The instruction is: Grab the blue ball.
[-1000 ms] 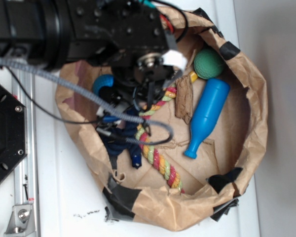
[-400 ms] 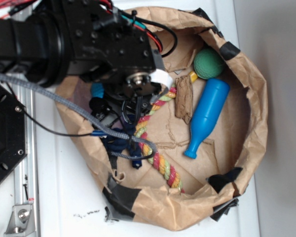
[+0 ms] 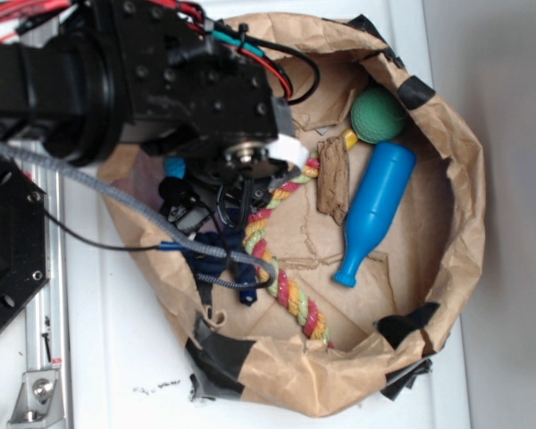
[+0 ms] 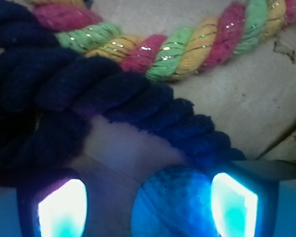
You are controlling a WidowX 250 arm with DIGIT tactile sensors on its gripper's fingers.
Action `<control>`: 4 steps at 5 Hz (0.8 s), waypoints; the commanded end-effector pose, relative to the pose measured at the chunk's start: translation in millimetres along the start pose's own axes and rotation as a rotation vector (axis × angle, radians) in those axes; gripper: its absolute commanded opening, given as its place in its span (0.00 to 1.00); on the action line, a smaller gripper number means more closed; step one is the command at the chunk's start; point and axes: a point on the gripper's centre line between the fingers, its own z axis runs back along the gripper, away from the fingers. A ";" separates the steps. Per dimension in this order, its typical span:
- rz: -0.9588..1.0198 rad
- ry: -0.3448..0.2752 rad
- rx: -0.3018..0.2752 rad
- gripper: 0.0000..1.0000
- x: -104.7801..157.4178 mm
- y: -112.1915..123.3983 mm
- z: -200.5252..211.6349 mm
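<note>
Wrist view puts the blue ball [image 4: 176,203] low in my sight, between my two fingers [image 4: 234,205], nearer the right one and perhaps touching it, with a clear gap left on the other side. My jaws stand wide, so I hold nothing yet. Just beyond the ball lies the dark navy rope [image 4: 113,101], and past that the striped rope [image 4: 187,49] of pink, green and yellow on the brown paper.

From the exterior view, a second ago a good part of the ball showed beside my wrist; now only a sliver of the blue ball [image 3: 174,167] peeps out under my black body, since I have moved left and down over it inside the paper bag [image 3: 456,179]. My gripper [image 3: 196,192] itself is mostly lost there among cables (I cannot read the jaws from that side). The green ball [image 3: 378,114] and the blue pin-shaped toy [image 3: 372,212] sit well apart on the far side and have not stirred.

I judge that the approach is nearly done: the ball is bracketed, though off-centre. What remains is to settle a little lower, centre it, and close, taking care that the navy rope is not pinched in too.
</note>
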 end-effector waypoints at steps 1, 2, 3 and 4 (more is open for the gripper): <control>0.104 0.023 0.142 1.00 -28.1 30.3 8.4; 0.146 0.031 0.190 0.00 -27.6 33.1 10.3; 0.155 0.034 0.184 0.00 -26.4 34.5 11.1; 0.147 0.020 0.185 0.00 -23.4 32.3 14.8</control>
